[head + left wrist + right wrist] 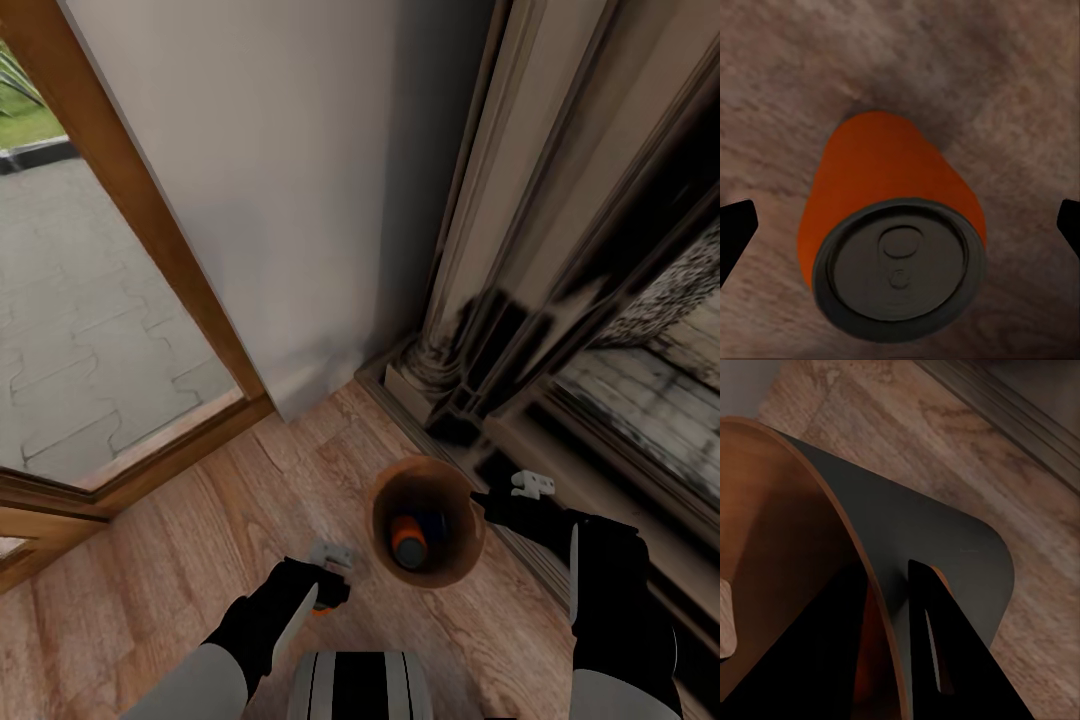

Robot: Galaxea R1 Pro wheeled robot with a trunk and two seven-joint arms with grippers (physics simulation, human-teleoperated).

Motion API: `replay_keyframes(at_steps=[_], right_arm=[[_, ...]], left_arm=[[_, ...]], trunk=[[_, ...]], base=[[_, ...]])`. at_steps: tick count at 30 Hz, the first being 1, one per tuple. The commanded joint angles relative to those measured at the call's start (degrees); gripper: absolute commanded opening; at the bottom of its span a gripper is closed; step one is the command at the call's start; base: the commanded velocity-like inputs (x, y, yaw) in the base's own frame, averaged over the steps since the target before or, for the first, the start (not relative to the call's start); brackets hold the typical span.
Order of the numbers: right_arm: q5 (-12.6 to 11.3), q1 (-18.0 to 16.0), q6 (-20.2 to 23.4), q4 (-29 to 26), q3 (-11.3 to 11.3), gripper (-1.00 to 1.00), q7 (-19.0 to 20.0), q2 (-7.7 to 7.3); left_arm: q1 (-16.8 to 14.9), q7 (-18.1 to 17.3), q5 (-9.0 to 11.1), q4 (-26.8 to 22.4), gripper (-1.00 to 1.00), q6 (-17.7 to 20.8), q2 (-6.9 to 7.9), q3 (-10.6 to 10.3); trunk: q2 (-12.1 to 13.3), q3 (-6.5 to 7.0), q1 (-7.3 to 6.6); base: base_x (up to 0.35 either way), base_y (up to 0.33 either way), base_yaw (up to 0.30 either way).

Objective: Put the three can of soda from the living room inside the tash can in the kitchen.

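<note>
The tash can (383,530), grey outside and brown inside, stands on the wood floor by the fireplace. An orange can of soda (408,541) lies inside it, next to a dark bluish shape. My right gripper (492,499) is shut on the bin's rim (832,510), with one finger (825,660) inside the wall and the other outside. A second orange can of soda (889,195) stands upright on the floor left of the bin. My left gripper (900,232) hangs open right above it, fingertips wide on either side and not touching.
A dark fireplace surround (560,300) with a raised hearth edge runs along the right. A white wall (300,200) is ahead and a wood-framed glass door (100,300) at the left. My own base (360,685) is at the bottom.
</note>
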Motion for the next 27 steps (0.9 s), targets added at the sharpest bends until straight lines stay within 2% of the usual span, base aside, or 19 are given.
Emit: replay_keyframes(at_steps=[1, 14, 27], right_arm=[[-1.21, -0.01, 0.7, -0.02, 0.03, -1.0, 0.1, 0.01], [-1.21, 0.01, 0.7, 0.0, 0.03, -1.0, 0.1, 0.01], [-1.21, -0.03, 0.7, -0.02, 0.03, -1.0, 0.1, 0.01]], left_arm=[[0.0, 0.0, 0.03, 0.06, 1.0, 0.0, 0.0, 0.0], [-0.24, 0.0, 0.26, 3.11, 1.0, 0.43, 0.0, -0.01], [-0.26, 0.0, 0.21, 3.39, 1.0, 0.16, 0.0, 0.0]], trunk=[[0.0, 0.0, 0.0], [0.0, 0.0, 0.0], [0.0, 0.0, 0.0]], base=[[0.0, 0.0, 0.0], [0.0, 0.0, 0.0], [0.0, 0.0, 0.0]])
